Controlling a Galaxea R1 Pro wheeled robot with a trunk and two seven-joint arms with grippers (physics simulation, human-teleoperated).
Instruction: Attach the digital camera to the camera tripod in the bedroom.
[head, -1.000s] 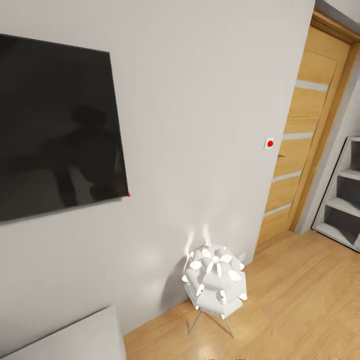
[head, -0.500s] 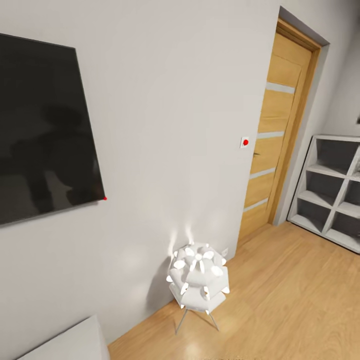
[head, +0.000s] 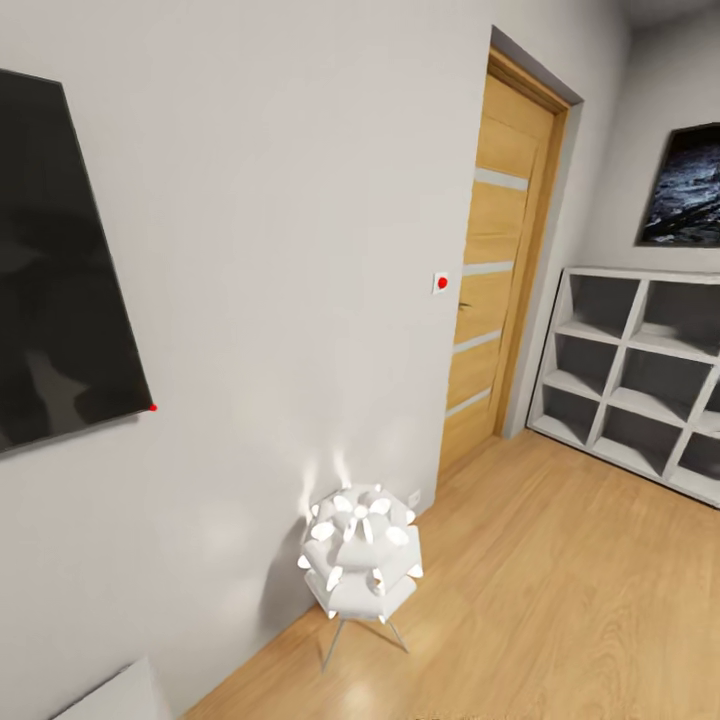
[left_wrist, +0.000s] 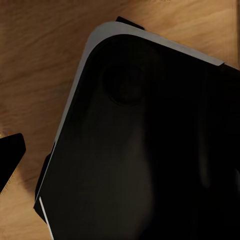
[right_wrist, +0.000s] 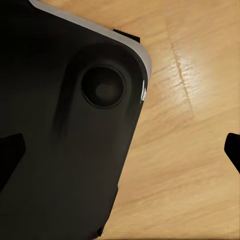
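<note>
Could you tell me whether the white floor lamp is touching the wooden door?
Apart. The head view shows the white floor lamp standing by the wall, with bare wall and floor between it and the wooden door.

The head view holds one dark wall screen (head: 55, 270), with one small red dot (head: 153, 407) at its lower corner. There is one wooden door (head: 497, 270) crossed by four pale stripes, and one white wall switch (head: 441, 283) bearing a single red dot. One white petal-shaped lamp (head: 360, 555) stands on thin metal legs, two of them clearly visible. One white cube shelf (head: 635, 370) shows three rows of compartments, and one dark framed picture (head: 685, 190) hangs above it.
</note>
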